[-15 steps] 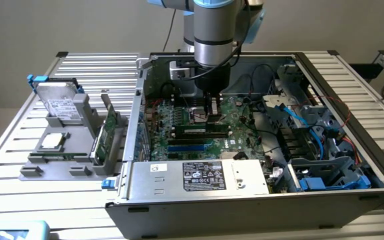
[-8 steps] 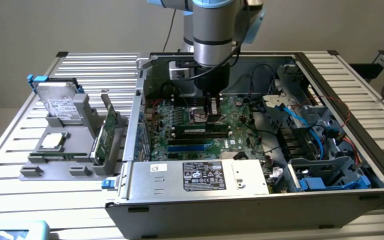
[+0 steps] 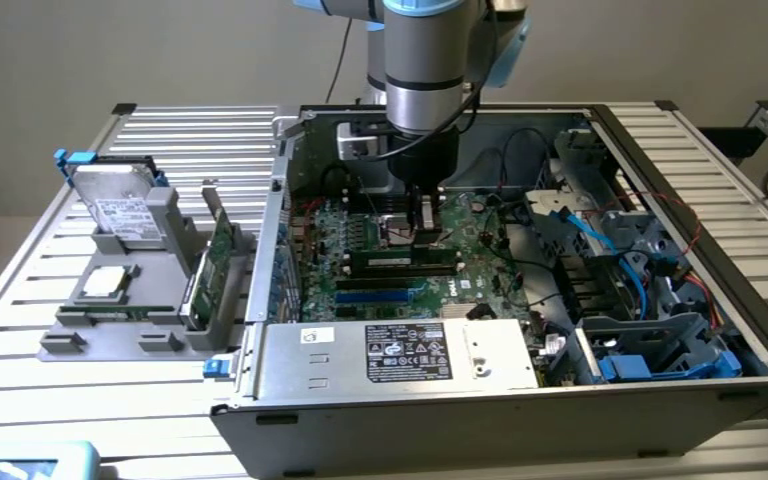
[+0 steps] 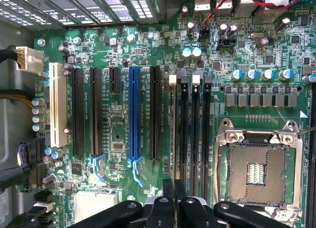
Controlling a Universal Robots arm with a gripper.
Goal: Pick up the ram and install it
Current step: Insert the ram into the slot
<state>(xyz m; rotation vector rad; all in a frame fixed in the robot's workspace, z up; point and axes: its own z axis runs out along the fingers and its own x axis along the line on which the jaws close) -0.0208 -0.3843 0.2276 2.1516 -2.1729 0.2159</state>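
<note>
End effector [image 3: 424, 236] closed, just above the ram [image 3: 404, 261] — upright on the motherboard [image 4: 118, 134]

Legible text: "DELL" on the motherboard

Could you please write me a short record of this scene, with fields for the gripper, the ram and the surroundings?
setting: open computer case on a slatted table
gripper: inside the case, low over the motherboard, shut on the ram's top edge
ram: upright on edge, running along the memory slots; whether it is seated cannot be told
beside the slots: empty CPU socket
outside the case: grey holder with a hard drive and a green card
</note>
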